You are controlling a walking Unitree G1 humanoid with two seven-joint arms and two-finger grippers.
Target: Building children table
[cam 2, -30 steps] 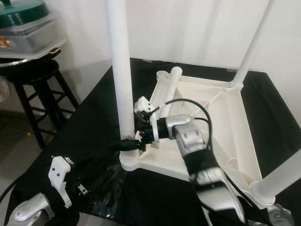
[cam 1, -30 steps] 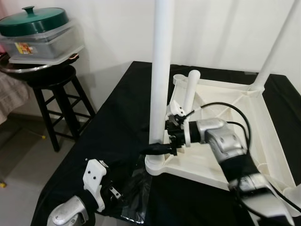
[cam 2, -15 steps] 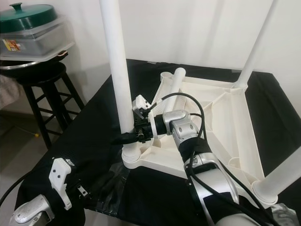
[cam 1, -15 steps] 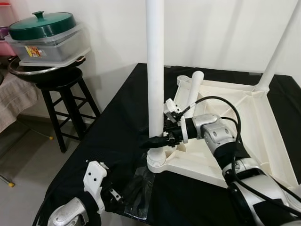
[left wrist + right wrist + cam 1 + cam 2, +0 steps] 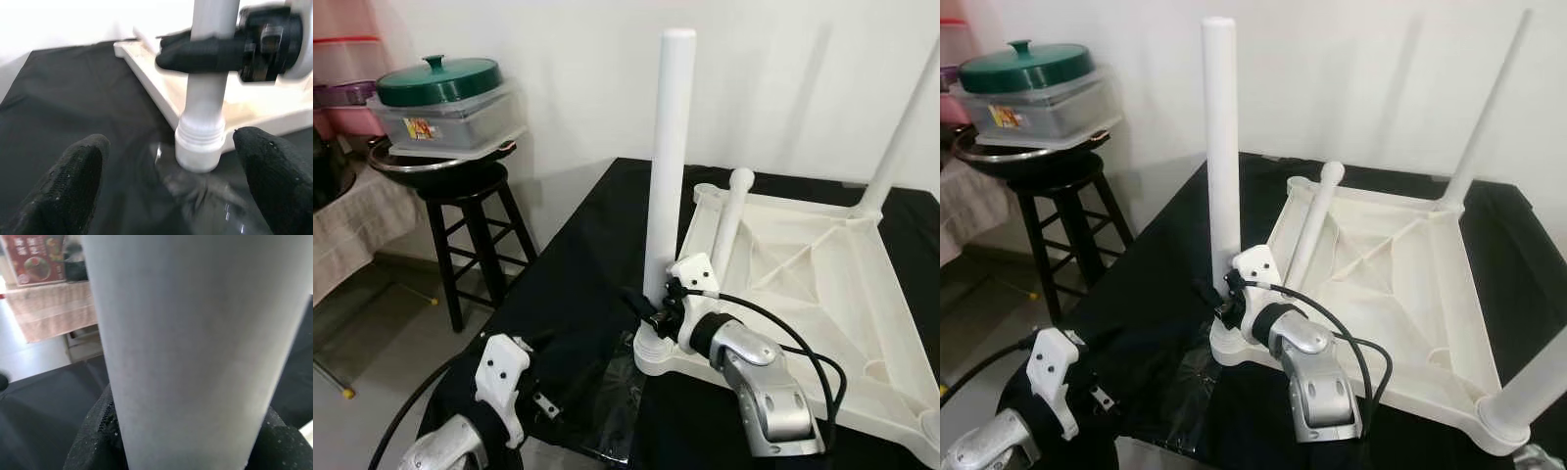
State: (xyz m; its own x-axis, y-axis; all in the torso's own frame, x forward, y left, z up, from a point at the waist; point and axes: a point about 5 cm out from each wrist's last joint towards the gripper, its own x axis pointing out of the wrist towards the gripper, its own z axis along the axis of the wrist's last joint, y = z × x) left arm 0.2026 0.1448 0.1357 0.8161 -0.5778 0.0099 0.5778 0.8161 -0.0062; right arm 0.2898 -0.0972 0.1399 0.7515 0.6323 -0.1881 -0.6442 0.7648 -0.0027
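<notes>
A white plastic table top (image 5: pixel 803 274) lies upside down on a black cloth. At its near left corner a white leg (image 5: pixel 666 147) stands upright in its socket (image 5: pixel 654 354). My right gripper (image 5: pixel 646 304) is shut on this leg just above the socket; its black fingers (image 5: pixel 93 440) hug the tube on both sides. A loose leg (image 5: pixel 729 220) leans on the top's rim. Two more legs (image 5: pixel 1484 127) (image 5: pixel 1528 392) stand at other corners. My left gripper (image 5: pixel 176 181) hovers open low over the cloth, facing the socket from the near left.
A black stool (image 5: pixel 470 201) at the left carries a pan and a clear box with a green-lidded pot (image 5: pixel 440 83). A crumpled clear plastic sheet (image 5: pixel 607 392) lies on the cloth by the socket. The cloth's left edge (image 5: pixel 524 284) drops to the floor.
The whole picture has shifted as the camera pulled back, so the leg's top end shows now. My right gripper has closed low on the leg. The left gripper holds its place.
</notes>
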